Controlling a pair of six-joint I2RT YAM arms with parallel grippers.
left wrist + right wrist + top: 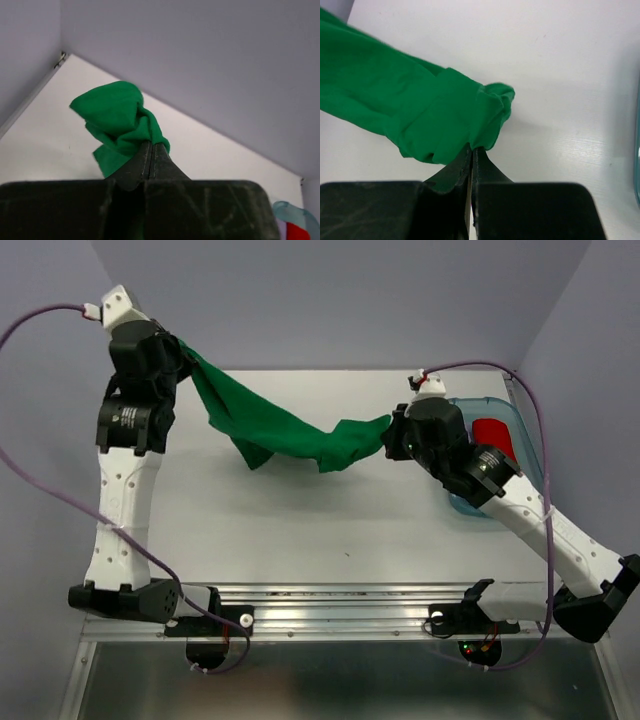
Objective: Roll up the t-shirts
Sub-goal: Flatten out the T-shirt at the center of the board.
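Note:
A bright green t-shirt (270, 425) hangs stretched in the air between my two grippers, sagging in the middle above the white table (300, 520). My left gripper (183, 352) is shut on its far-left end; in the left wrist view a bunch of the green t-shirt (117, 122) sticks out past my left gripper (152, 146). My right gripper (388, 436) is shut on the right end, where the green t-shirt (415, 115) gathers at my right gripper (472, 148). A red t-shirt (494, 438) lies in the bin at the right.
A clear blue plastic bin (500, 410) stands at the table's right edge behind my right arm; its rim (295, 212) shows in the left wrist view. Grey walls close the table at back and sides. A metal rail (340, 595) runs along the near edge.

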